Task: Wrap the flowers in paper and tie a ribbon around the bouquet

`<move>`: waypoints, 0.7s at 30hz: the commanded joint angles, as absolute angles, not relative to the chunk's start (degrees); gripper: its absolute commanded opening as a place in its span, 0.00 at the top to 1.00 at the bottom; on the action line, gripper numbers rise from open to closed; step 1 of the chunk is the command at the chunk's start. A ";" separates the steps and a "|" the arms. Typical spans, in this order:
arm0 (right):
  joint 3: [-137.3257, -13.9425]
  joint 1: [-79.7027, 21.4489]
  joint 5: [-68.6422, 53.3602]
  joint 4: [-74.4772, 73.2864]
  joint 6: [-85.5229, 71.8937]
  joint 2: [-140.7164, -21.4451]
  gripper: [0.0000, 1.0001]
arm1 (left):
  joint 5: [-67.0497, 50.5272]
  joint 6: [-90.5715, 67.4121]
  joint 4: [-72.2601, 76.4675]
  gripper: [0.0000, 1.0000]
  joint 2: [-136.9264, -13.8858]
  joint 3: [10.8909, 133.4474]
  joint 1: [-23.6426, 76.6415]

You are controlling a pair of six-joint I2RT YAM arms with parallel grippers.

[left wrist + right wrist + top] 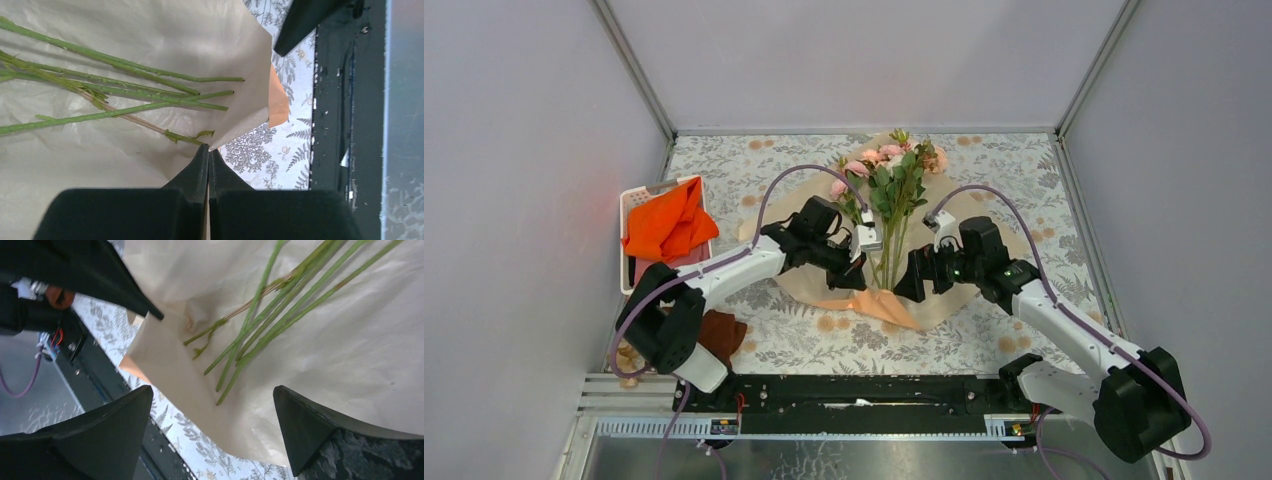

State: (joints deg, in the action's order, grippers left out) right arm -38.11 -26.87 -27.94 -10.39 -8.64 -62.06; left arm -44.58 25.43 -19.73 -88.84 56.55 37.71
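The flowers [889,172], pink roses with green leaves, lie on the paper [984,225] in the middle of the table, stems [150,82] pointing toward the near edge. The paper's near edge is folded up, and its orange underside [879,305] shows. My left gripper [856,278] is shut, its tips [208,148] pinching the folded corner of the paper just beside the stem ends. My right gripper [906,284] hangs open over the stem ends [225,390] and the paper's edge, with nothing between its fingers. The ribbon is out of view.
A white basket [629,200] at the left holds a bright orange cloth [667,222]. A dark brown cloth [721,335] lies by the left arm's base. The black base rail [854,392] runs along the near edge. Grey walls enclose three sides.
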 commanded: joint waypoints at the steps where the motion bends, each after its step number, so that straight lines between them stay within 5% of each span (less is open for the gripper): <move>1: -35.39 -26.71 -39.26 -3.32 -8.75 -58.97 0.00 | -51.10 21.65 -17.50 1.00 -89.15 57.50 35.70; 9: -26.63 -27.19 -41.98 7.35 -17.25 -61.12 0.04 | -52.87 20.64 -16.94 1.00 -91.57 57.48 34.43; 14: -22.07 -30.11 -38.64 16.31 -21.72 -65.91 0.14 | -53.11 20.62 -16.90 1.00 -91.76 57.70 33.76; 19: -20.81 -31.10 -39.76 23.11 -24.96 -71.05 0.60 | -52.77 20.69 -17.12 1.00 -91.85 57.61 33.49; 20: -20.96 -31.11 -39.82 23.25 -25.04 -71.34 0.76 | -52.37 20.78 -17.54 0.95 -91.87 57.77 33.49; 21: -21.20 -31.11 -39.71 23.05 -25.00 -71.28 0.92 | -51.97 21.11 -18.23 0.75 -91.86 57.99 33.42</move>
